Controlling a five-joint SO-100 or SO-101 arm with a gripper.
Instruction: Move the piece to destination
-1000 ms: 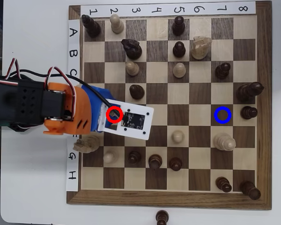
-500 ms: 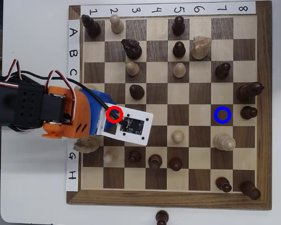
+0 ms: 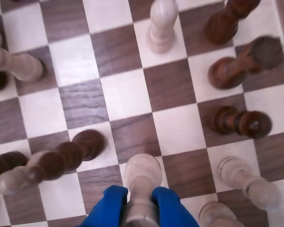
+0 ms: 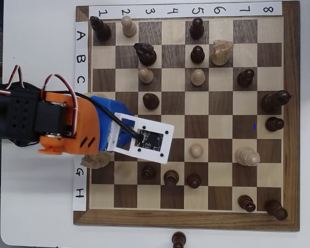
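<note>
Judging from both views, we had our blue claw (image 3: 141,208) clenched on the small cream round-headed wooden pawn (image 3: 142,174) near the board's left side in the overhead view, the dark brown destination square (image 4: 245,126) unreached.

Overhead sees whole chessboard (image 4: 292,129); wrist hovers close.

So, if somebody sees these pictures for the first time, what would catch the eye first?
Probably the orange and blue arm reaching over the left edge of the chessboard in the overhead view, with its white camera board hiding what is below. In the wrist view, the blue end effector is closed on a cream pawn at the bottom edge. Dark and cream pieces stand scattered around.
</note>
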